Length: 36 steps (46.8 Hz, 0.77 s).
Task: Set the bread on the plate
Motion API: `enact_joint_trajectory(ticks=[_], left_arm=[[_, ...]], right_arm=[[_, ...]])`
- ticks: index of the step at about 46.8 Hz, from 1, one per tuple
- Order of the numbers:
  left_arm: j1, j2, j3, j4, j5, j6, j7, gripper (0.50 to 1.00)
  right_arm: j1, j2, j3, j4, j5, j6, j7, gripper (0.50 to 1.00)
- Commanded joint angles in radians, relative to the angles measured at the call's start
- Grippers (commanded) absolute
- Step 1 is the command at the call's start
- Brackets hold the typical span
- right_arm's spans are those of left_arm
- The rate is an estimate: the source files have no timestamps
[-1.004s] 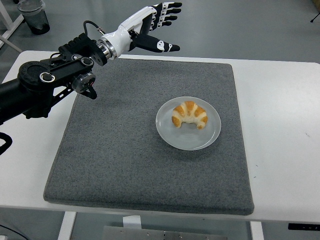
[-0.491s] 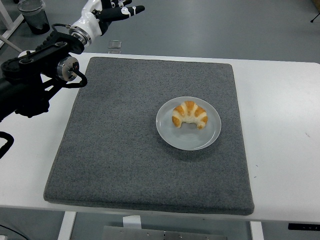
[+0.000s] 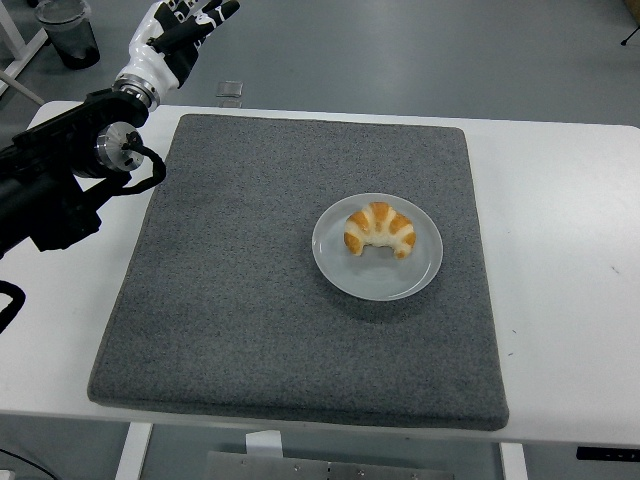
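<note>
A golden croissant (image 3: 379,229) lies on the pale round plate (image 3: 400,280), which sits right of centre on the grey mat (image 3: 250,300). My left hand (image 3: 180,25) is far away at the top left, past the table's back edge, with its fingers spread and nothing in them. The black left arm (image 3: 60,180) runs in from the left edge over the table's corner. No right arm shows.
The white table (image 3: 570,280) borders the mat on all sides. A dark bin (image 3: 68,30) stands on the floor at the top left, near a white table leg (image 3: 18,45). A small clear object (image 3: 229,92) lies just beyond the table's back edge.
My left hand has swung left and back, from above the mat's far edge to the top left corner. The croissant and plate have not moved.
</note>
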Motion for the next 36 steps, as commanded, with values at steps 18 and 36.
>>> enact_joint_trajectory(ticks=[18, 36], left_arm=[[0.097, 0.049, -0.056, 0.001, -0.018, -0.094, 0.039, 0.988], [0.103, 0.053, -0.056, 0.006, -0.018, -0.129, 0.032, 0.990]], right_arm=[[0.000, 0.000, 0.000, 0.000, 0.000, -0.005, 0.000, 0.930], [0.000, 0.000, 0.000, 0.003, -0.001, -0.003, 0.000, 0.932]])
